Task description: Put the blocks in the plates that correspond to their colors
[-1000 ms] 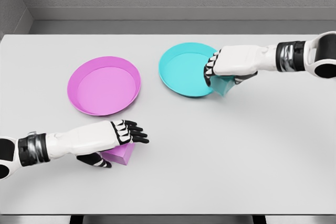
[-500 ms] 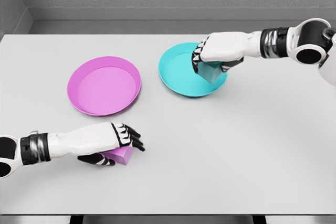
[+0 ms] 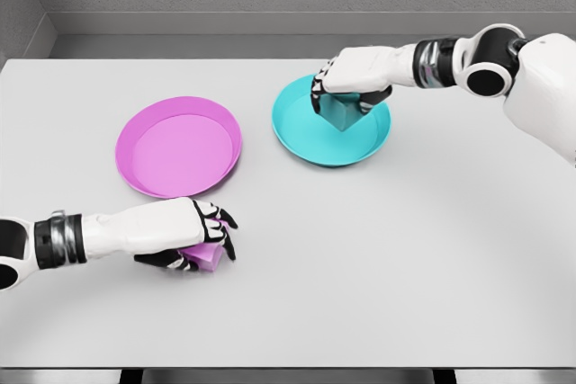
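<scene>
The right hand (image 3: 346,87) is clamping the teal block (image 3: 342,112) and has carried it in from the plate's right rim over the last second; it is now holding the block above the middle of the teal plate (image 3: 306,137), toward the tabletop's far edge. That block looks ready for release. Near the tabletop's near left corner, the left hand (image 3: 193,236), whose fingers were stretched out a second ago, is now curling tightly around the pink block (image 3: 209,258), which has just been lifted off the tabletop in front of the pink plate (image 3: 162,155).
</scene>
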Available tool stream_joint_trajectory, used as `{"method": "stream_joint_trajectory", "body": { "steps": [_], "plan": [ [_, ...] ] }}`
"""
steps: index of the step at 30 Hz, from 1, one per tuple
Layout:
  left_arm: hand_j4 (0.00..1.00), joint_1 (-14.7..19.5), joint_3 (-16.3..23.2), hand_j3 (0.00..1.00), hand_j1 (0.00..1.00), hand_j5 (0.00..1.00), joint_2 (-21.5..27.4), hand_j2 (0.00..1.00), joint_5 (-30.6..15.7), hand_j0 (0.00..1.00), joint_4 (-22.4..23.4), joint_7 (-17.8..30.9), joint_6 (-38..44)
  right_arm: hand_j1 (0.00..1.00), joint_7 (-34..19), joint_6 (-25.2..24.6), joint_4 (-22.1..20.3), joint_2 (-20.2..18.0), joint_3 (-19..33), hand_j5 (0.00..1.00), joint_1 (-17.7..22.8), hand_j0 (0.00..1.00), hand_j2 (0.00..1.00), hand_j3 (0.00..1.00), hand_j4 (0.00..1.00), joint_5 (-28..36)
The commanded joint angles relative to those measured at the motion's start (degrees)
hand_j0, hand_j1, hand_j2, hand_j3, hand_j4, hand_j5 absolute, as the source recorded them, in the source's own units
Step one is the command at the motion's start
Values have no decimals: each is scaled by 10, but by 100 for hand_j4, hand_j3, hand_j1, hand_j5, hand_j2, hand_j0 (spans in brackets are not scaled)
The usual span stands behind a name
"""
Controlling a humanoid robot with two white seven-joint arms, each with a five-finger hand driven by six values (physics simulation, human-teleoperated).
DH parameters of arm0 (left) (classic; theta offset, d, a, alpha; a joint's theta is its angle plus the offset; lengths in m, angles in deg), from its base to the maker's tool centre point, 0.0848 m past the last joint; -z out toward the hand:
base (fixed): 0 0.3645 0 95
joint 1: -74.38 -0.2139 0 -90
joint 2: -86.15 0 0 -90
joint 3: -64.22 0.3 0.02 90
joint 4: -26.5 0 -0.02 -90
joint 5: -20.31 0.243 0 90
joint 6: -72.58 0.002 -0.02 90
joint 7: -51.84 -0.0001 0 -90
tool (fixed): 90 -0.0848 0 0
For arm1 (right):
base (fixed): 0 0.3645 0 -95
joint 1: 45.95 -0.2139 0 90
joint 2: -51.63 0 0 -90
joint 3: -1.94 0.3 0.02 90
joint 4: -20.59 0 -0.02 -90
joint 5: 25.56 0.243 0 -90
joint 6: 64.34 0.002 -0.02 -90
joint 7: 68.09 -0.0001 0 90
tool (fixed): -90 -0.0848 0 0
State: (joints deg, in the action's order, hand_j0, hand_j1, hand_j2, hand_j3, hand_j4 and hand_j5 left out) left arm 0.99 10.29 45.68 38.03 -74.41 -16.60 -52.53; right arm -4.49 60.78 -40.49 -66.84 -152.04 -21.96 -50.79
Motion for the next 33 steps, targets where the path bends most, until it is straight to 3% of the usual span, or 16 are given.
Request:
{"method": "stream_joint_trajectory", "body": {
  "steps": [1, 3, 13, 15, 18, 19, 24, 28, 33],
  "plan": [
    [58, 0, 0, 58, 58, 58, 0, 58, -5, 58, -2, 0, 1, 86, 0, -1, 18, 10, 1, 86, 0, 86, 86, 86, 86, -7],
    [58, 8, 0, 58, 58, 58, 0, 58, -5, 58, -2, 0, 1, 99, 1, -1, 32, 17, 2, 99, 0, 99, 99, 99, 99, -7],
    [58, 45, -2, 58, 58, 58, 0, 58, -4, 58, 9, 0, 1, 100, 1, -1, 32, 16, 5, 100, 0, 100, 100, 100, 100, -6],
    [58, 53, -2, 58, 58, 58, -10, 58, -3, 58, 18, 0, 1, 100, 5, -1, 26, -8, 5, 100, 2, 100, 100, 100, 100, -1],
    [57, 67, 0, 57, 57, 57, -16, 57, -1, 57, 33, 0, 1, 100, 5, -1, -50, -76, 51, 100, 11, 100, 100, 100, 100, 2],
    [57, 74, 1, 57, 57, 57, -21, 57, 0, 57, 40, 0, 1, 100, 7, -1, -56, -90, 58, 100, 15, 100, 100, 100, 100, 2],
    [57, 98, 2, 57, 57, 57, -37, 57, 0, 57, 77, 0, 1, 100, 13, -1, -132, -160, 141, 100, 78, 100, 100, 100, 100, 2],
    [57, 117, 2, 57, 57, 57, -46, 57, 0, 57, 96, 0, 1, 100, 52, -1, -180, -207, 207, 100, 139, 100, 100, 100, 100, 2],
    [57, 137, 3, 57, 57, 57, -58, 57, 0, 57, 127, 0, 1, 100, 64, -1, -205, -213, 329, 100, 255, 100, 100, 100, 100, 1]
  ]
}}
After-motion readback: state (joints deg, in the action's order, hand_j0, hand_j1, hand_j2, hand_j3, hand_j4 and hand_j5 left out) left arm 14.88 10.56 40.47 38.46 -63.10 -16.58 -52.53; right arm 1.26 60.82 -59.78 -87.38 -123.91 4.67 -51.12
